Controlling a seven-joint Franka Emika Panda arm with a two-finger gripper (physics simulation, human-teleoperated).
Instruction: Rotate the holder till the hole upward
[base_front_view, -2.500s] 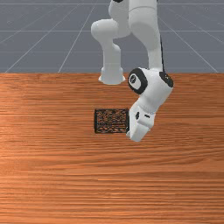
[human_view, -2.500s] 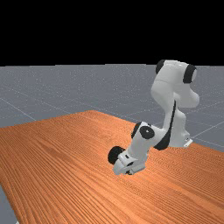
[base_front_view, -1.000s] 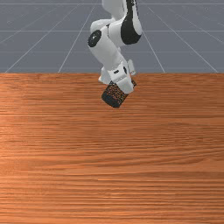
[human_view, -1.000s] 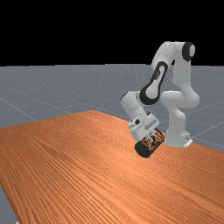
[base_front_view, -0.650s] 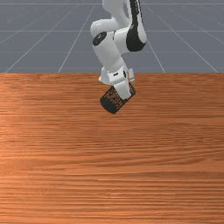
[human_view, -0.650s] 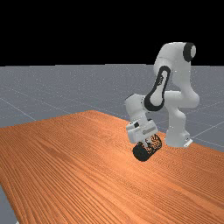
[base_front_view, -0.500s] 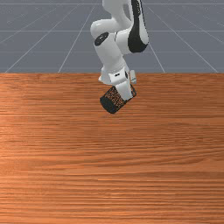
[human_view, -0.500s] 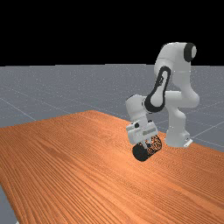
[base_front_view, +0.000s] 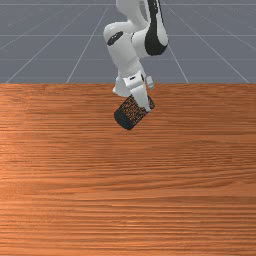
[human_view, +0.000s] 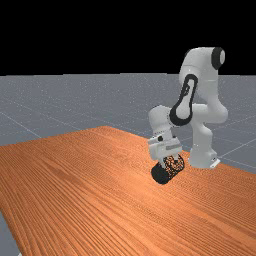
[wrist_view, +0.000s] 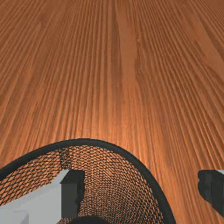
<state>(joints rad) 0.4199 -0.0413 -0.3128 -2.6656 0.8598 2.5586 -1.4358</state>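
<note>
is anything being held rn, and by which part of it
Nothing is held: the fingers stand open, with the near rim of the holder reaching between them.

Holder (human_view: 160, 174) on table (human_view: 90, 200), beneath pincer (human_view: 170, 162)

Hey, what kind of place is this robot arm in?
Most likely a simulated test space, not a real room: a grey floor ruled with thin pale lines under a flat black backdrop, and one white and black arm at a wood table with a black mesh holder.
</note>
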